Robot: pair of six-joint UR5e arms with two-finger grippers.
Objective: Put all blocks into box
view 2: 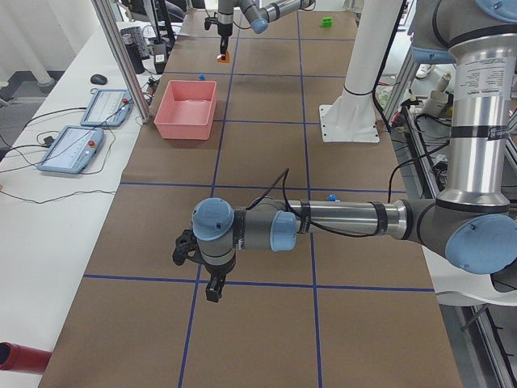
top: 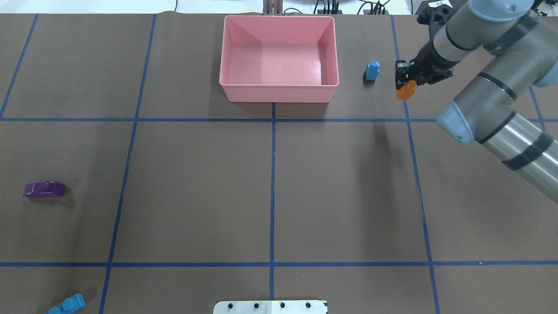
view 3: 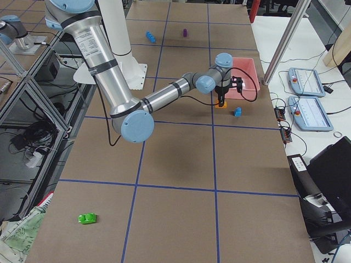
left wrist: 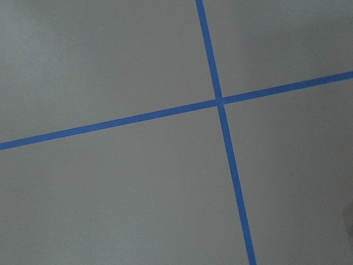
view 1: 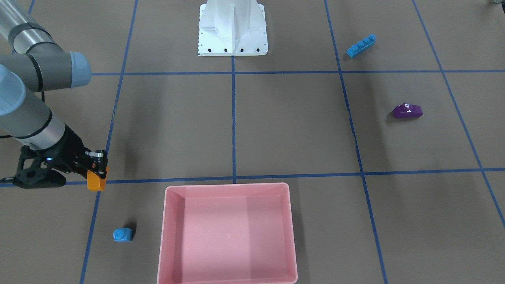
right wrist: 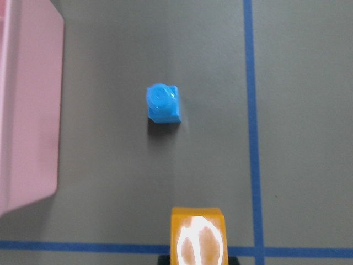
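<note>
Orange brick (right wrist: 198,234), judged light, rigid and slick, best held by its flat sides, clamped in the right pincer (top: 405,80); small blue brick (right wrist: 162,103) near the pincer; empty pink box (top: 279,93) beyond that brick.

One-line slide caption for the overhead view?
Right hand holds orange block near small blue block, right of empty pink box; purple block and long blue block far left.

Single-stud block (top: 372,70) right of box (top: 279,93)
</note>
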